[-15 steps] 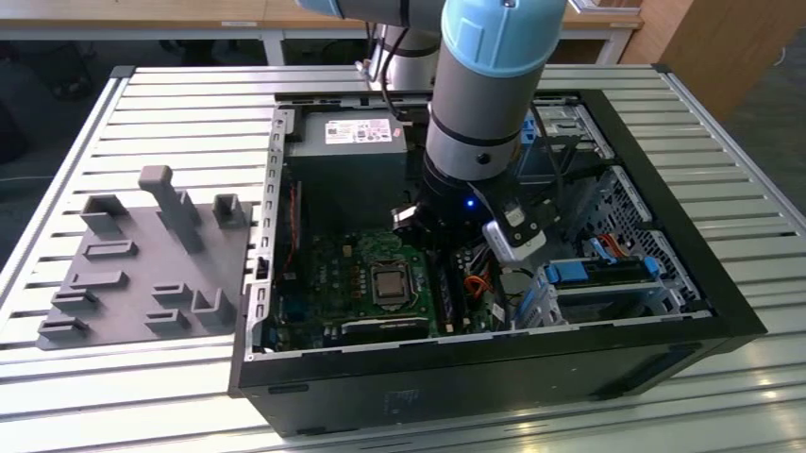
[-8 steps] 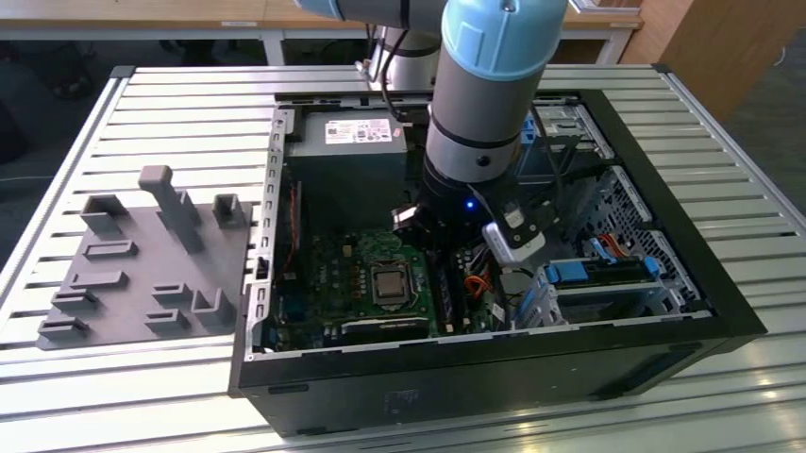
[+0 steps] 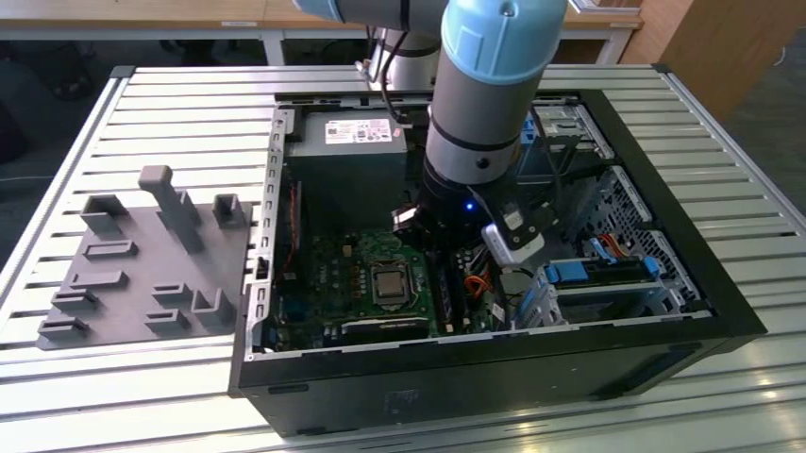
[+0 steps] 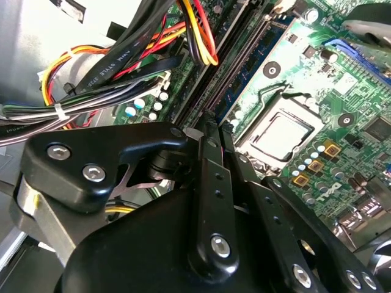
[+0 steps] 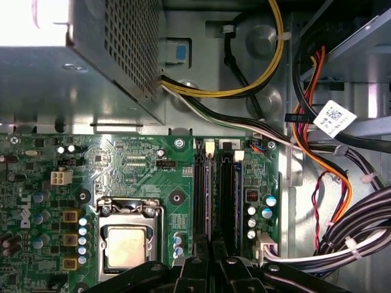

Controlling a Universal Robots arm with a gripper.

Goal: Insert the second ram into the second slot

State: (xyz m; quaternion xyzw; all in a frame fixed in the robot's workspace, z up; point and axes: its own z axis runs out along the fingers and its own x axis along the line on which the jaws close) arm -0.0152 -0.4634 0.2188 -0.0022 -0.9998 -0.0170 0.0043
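The second ram (image 5: 208, 195) is a thin blue stick standing edge-up in a memory slot beside the CPU socket (image 5: 125, 244). In the second wrist view the second ram (image 4: 253, 67) runs straight into the tips of my gripper (image 4: 212, 131). My gripper (image 5: 211, 259) is low over the motherboard (image 3: 365, 274), with its narrow black fingers (image 4: 208, 177) shut on the near end of the stick. A neighbouring black slot (image 5: 226, 195) lies alongside; I cannot tell whether it holds a stick. In the exterior view the arm (image 3: 485, 123) reaches down into the open computer case with the gripper at its end over the slots.
The power supply box (image 3: 346, 142) stands at the far end of the case. Bundled cables (image 5: 342, 232) crowd one side of the slots, close to the fingers (image 4: 91, 91). Blue drive-bay clips (image 3: 598, 274) sit at the exterior view's right. A grey holder tray (image 3: 145, 264) lies outside the case.
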